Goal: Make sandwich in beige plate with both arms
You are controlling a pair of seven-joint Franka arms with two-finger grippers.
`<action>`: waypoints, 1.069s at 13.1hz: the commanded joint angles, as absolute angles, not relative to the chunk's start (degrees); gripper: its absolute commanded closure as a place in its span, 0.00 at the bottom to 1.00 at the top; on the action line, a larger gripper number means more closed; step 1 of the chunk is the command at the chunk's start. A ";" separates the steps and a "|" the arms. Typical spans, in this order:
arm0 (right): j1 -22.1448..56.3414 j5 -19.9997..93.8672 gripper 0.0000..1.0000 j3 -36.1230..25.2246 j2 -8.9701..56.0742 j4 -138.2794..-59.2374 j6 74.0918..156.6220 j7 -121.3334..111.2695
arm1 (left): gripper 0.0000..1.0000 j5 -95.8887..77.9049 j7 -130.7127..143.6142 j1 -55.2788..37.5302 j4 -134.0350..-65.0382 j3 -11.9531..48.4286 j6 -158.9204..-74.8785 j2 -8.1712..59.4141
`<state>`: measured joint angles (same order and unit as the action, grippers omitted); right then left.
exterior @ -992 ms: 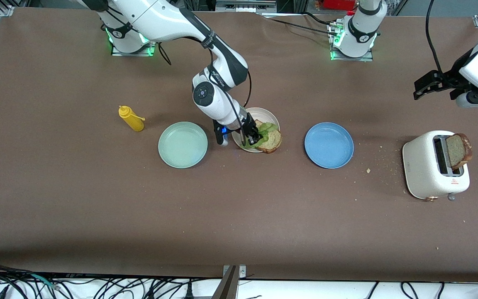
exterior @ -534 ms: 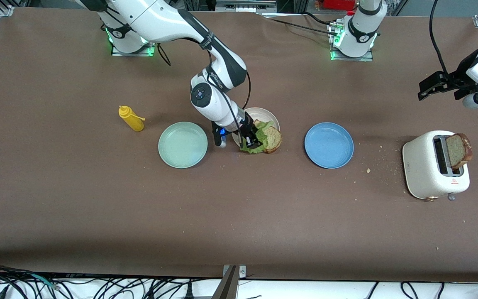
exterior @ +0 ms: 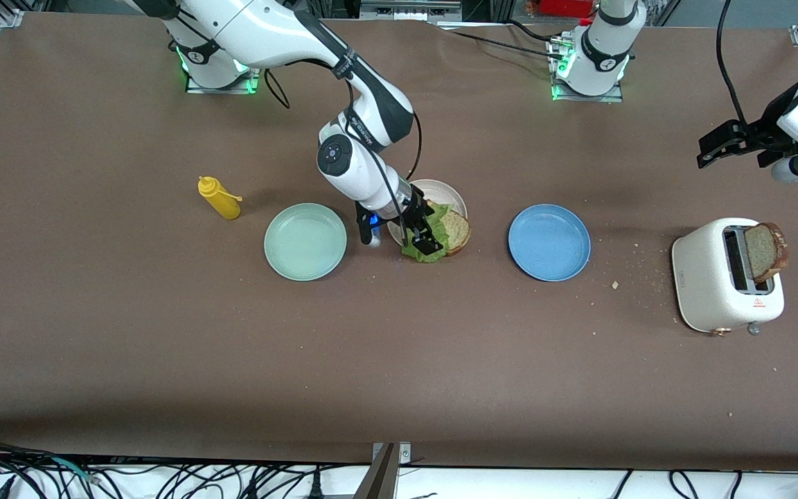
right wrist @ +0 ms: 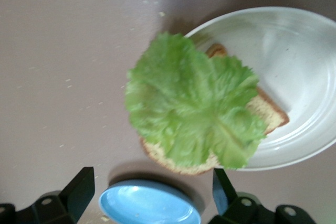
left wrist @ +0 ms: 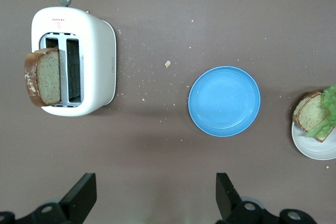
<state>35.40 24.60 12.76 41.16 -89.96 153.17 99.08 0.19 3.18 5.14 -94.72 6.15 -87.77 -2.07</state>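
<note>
The right gripper (exterior: 424,239) hangs just over the round pale beige plate (exterior: 440,188), its jaws standing apart and holding nothing. Below it a ruffled green lettuce leaf (right wrist: 191,108) lies on a square slice of brown wholegrain bread (exterior: 456,231) that rests mostly on the plate, with one edge reaching out over the rim. The left gripper (exterior: 724,142) waits high over the table's left-arm end, jaws apart and empty, above the white toaster (exterior: 726,277), where a second brown bread slice (exterior: 765,251) stands up out of a slot.

The lettuce looks placed, so the step in hand is probably clearing the right arm straight upward, so that a finger does not drag the leaf. The left arm's job is likely the toaster slice: grip it by its faces, lift it clear of the slot, and lay it square on the leaf.

The right wrist view shows the leaf spilling past the bread's edge and the bread overhanging the rim, which the arm partly masks from the front. Both the front view and the left wrist view show the toaster's slots from above.
</note>
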 commanded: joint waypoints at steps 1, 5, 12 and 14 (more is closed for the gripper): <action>30.69 18.94 0.01 13.89 34.91 -90.70 142.35 98.62 | 0.00 0.61 2.81 5.63 -94.75 6.59 -87.36 -2.37; 23.57 11.17 0.00 13.80 24.81 -90.70 120.73 85.59 | 0.00 1.05 2.90 5.63 -94.75 6.59 -87.36 -2.20; 4.16 8.45 0.00 11.35 12.58 -90.70 101.96 38.83 | 0.00 0.97 3.16 5.71 -94.75 6.68 -87.28 -2.20; 1.16 4.76 0.00 8.89 11.34 -90.70 101.95 23.71 | 0.00 1.05 3.16 5.71 -94.83 6.68 -87.28 -2.02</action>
